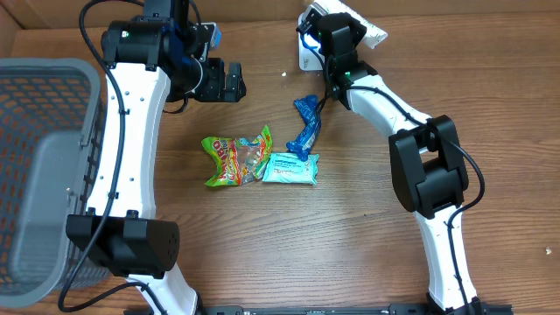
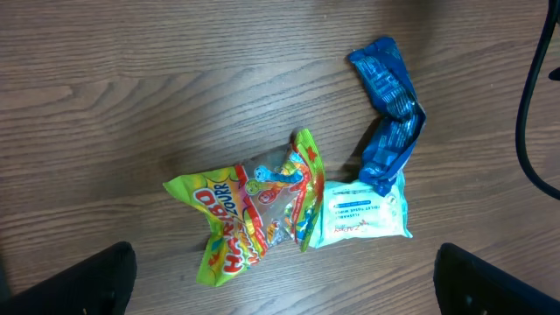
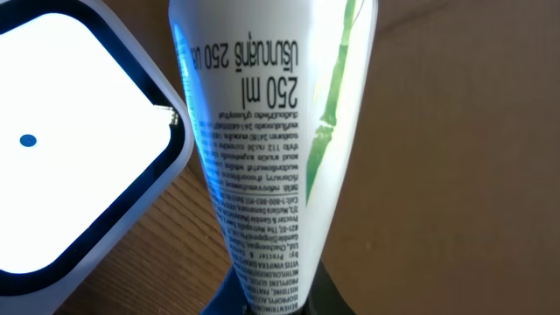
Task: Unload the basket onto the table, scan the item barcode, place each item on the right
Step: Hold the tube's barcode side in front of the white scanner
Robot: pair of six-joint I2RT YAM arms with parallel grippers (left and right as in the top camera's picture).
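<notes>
The right gripper is clamped on the narrow end of a white tube and holds it at the far edge of the wooden table, just beside a white scanner with a dark rim and a small blue dot on its face. In the right wrist view the tube's printed side faces the camera, showing a block of fine text, the marking "250 ml" and a green bamboo stalk; no barcode can be made out on that side, and whether tube and scanner touch cannot be told. The left gripper hangs with its jaws spread wide and nothing between them, above the table to the left of the scanner. Below it, near the middle of the table, lie a green and yellow candy bag, a pale teal packet of wipes touching the bag's right edge, and a crumpled blue wrapper whose lower end meets the packet. A grey mesh basket stands at the table's left side.
</notes>
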